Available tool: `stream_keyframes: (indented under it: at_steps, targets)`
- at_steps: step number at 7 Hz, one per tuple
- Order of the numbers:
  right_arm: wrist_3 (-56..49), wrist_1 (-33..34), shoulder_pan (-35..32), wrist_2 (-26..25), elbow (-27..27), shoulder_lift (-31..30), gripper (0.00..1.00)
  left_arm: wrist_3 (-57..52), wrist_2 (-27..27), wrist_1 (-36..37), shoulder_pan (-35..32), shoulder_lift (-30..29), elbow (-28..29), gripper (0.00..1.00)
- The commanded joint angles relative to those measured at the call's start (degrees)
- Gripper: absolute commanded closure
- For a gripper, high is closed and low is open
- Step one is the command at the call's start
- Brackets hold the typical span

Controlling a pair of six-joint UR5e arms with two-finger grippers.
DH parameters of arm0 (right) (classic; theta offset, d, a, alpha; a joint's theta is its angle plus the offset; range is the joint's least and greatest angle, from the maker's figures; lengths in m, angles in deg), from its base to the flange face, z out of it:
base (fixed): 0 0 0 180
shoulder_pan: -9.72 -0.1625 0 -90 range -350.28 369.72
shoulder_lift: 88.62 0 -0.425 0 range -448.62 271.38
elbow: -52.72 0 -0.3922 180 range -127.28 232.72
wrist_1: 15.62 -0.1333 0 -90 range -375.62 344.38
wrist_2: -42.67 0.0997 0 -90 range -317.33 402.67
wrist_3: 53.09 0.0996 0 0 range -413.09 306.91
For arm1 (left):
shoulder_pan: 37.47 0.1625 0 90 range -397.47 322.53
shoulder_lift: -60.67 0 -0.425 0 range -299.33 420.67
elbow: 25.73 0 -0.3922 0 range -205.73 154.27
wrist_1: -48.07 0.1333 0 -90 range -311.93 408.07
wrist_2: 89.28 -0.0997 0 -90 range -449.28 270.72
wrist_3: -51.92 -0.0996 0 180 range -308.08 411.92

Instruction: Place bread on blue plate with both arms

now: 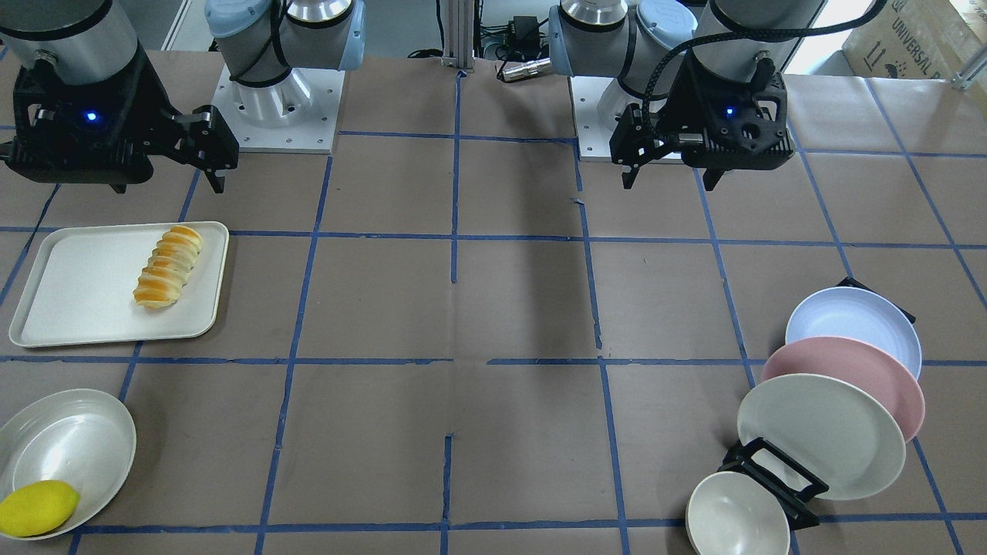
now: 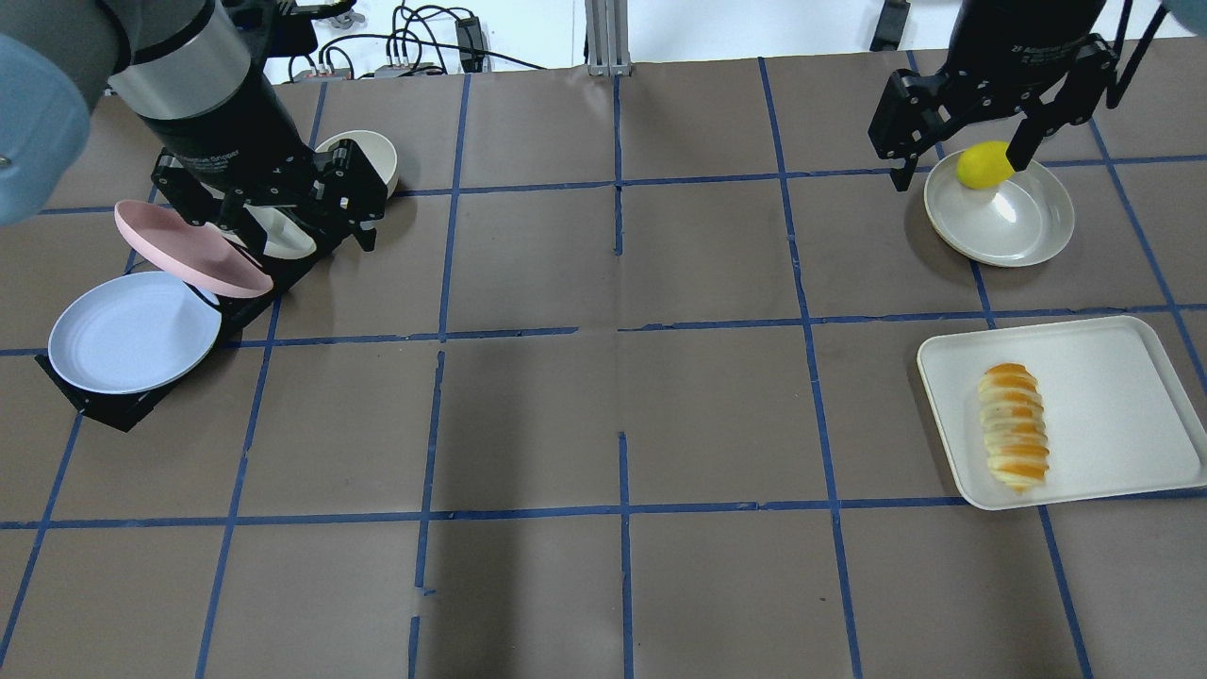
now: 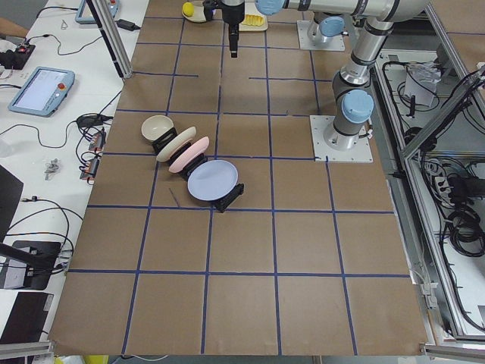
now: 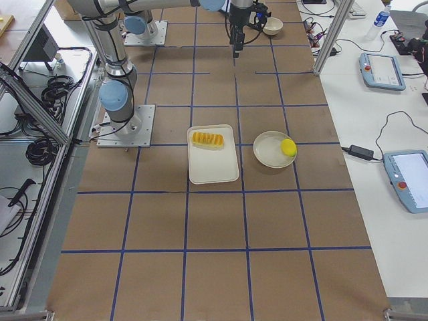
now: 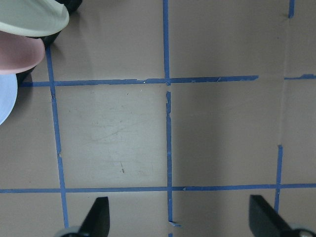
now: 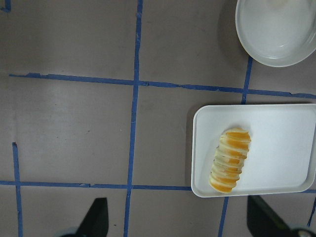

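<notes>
The bread [image 1: 168,266] lies on a white tray [image 1: 69,308], also in the overhead view [image 2: 1014,440] and the right wrist view [image 6: 230,160]. The blue plate [image 1: 852,324] leans in a black rack [image 2: 104,410] at its end nearest the robot, and shows in the overhead view [image 2: 132,332] and at the left wrist view's edge [image 5: 5,98]. My left gripper [image 1: 668,183] hangs open and empty above the table, near the rack in the overhead view [image 2: 283,226]. My right gripper [image 1: 166,185] is open and empty, high above the table behind the tray.
A pink plate [image 1: 856,378] and a larger cream plate [image 1: 821,435] lean in the same rack, with a small bowl [image 1: 736,516] beside it. A yellow lemon [image 1: 37,507] lies in a shallow white dish [image 1: 77,439] near the tray.
</notes>
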Motion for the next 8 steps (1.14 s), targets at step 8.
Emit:
stream_keyframes:
  at_steps: [8]
  targets:
    - [-5.31,35.97,19.09,-5.03,31.99,-0.99,0.13,-26.42,1.99,-3.69,37.56,-9.05,1.36,0.0]
